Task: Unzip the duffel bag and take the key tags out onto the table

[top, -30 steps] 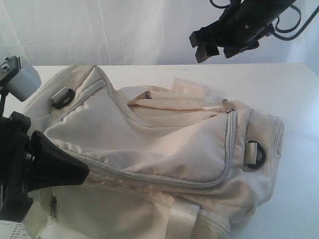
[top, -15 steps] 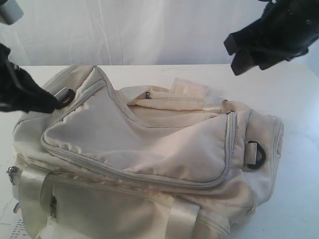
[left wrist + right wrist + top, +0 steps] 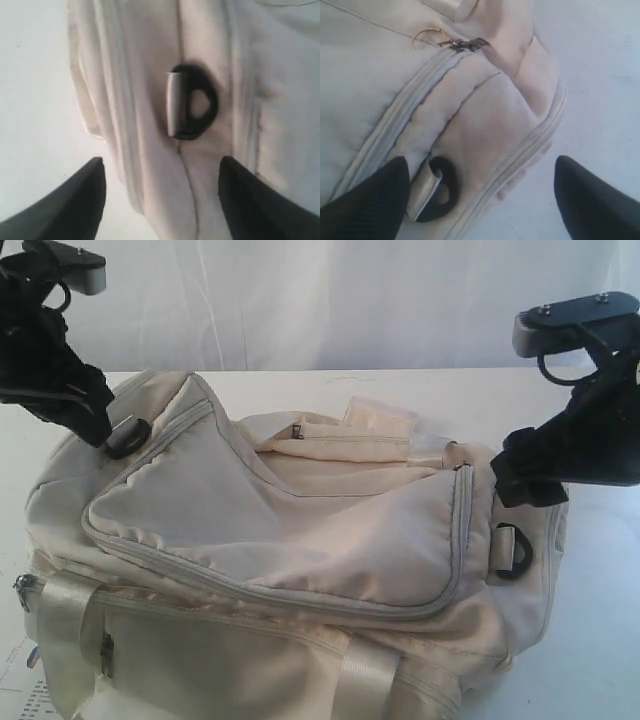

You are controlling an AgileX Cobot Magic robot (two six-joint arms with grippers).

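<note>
Near edge: the duffel bag [image 3: 300, 540] lies across the white desk [image 3: 600, 660] and fills most of the exterior view. Two pale webbing handles [image 3: 62, 635] cross the beige fabric at its front. A small metal zipper pull [image 3: 20, 586] sits at the front left corner. A bit of printed paper [image 3: 15, 685] shows on the desk beside that corner.

Middle: the grey main zipper [image 3: 300, 595] curves round the top panel from the left end to the right, then turns up toward the far right corner. It reads closed along all the length I can see. In the right wrist view its dark pull [image 3: 462, 44] rests at the end of the track, with a small gold ring [image 3: 425, 35] just beside it.

Bag ends: my right pincer [image 3: 480, 162] is released, jaws spread wide, with nothing gripped. It hangs over the bag's right end pocket. The right strap ring [image 3: 432, 195], black with a metal bar, lies just beside one finger; I cannot tell whether they touch. My left pincer [image 3: 161, 162] is released too, jaws wide, over the bag's left end. The left strap ring [image 3: 192, 102] lies ahead of the jaws, apart from both fingers.

Far side: a top pocket with its own short zipper and a dark pocket pull [image 3: 297, 430]. A flat fabric flap [image 3: 380, 412] stands just behind it. Beyond are bare desk and a white curtain [image 3: 300, 300].
</note>
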